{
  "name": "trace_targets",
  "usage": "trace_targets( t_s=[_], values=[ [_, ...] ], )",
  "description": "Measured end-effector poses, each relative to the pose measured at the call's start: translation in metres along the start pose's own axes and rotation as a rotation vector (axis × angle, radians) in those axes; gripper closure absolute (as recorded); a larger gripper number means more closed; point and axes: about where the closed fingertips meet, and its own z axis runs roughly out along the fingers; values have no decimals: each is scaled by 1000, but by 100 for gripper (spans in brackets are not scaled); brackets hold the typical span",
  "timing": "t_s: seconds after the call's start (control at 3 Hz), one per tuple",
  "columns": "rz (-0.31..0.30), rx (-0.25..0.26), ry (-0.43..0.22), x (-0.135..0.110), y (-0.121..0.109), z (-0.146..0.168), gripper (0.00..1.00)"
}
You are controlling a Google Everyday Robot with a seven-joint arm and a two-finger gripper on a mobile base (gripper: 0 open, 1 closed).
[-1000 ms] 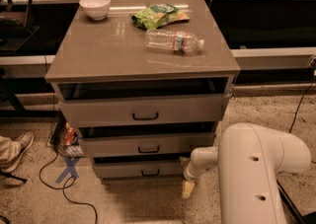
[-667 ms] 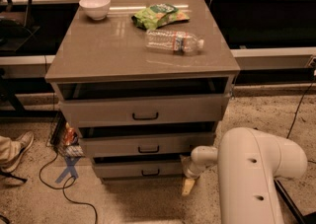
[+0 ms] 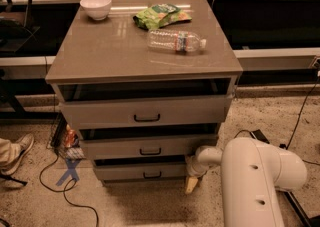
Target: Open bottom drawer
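A taupe-grey cabinet holds three drawers. The bottom drawer is the lowest, with a low flat front and a small black bar handle; it stands pulled out a little, with a dark gap above its front. The middle drawer and the top drawer also stand slightly out. My gripper hangs from the white arm just right of the bottom drawer's right end, near the floor, with a yellowish fingertip pointing down. It is apart from the handle.
On the cabinet top lie a white bowl, a green snack bag and a clear plastic bottle. Cables and blue tape lie on the floor at left, beside a person's shoe. Dark benches stand behind.
The gripper has shifted slightly toward the bottom drawer's right end. The drawers look the same as before.
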Motion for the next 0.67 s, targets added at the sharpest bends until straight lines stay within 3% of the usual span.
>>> trace_targets(
  t_s=[0.33, 0.67],
  values=[
    [-1, 5, -2, 0, 1, 1, 0],
    [-1, 1, -2, -1, 3, 3, 18]
  ],
)
